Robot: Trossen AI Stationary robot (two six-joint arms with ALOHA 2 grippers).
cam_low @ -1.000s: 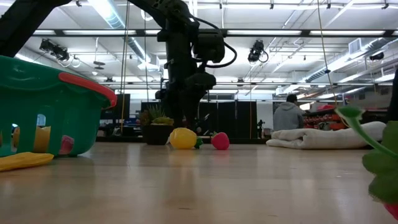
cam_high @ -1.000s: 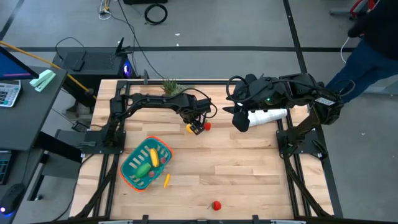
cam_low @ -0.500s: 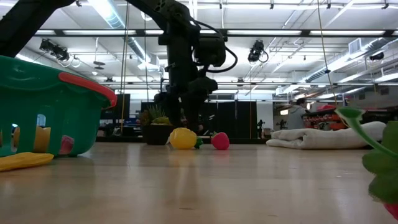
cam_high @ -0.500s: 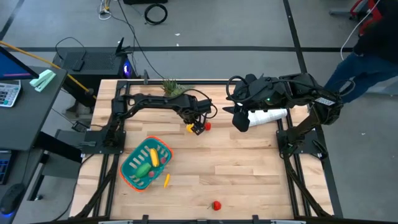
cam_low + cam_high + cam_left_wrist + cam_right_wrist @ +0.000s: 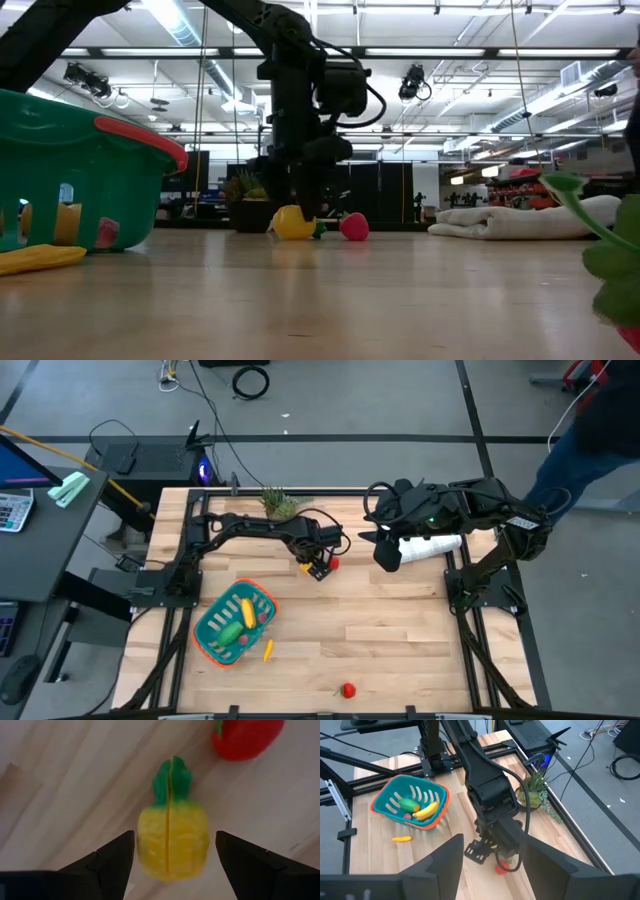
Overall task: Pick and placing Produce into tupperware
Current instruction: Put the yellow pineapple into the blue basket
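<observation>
floor (image 5: 350,410): grey concrete, cables — ceiling (image 5: 480,30): strip lights | desk (image 5: 40,530): dark

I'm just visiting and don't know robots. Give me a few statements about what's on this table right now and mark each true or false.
1. The left gripper is open, with a yellow toy pineapple between its fingers. True.
2. The pineapple is lifted off the table. False: in the low view it lies on the wood.
3. A banana already lies in the teal basket. True.
4. The right gripper is holding a red piece. False: it hangs open over the table's right side, holding nothing.
5. A red piece lies close beside the pineapple. True.
6. The thin yellow-orange piece is inside the basket. False: it lies on the table just outside it.
</observation>
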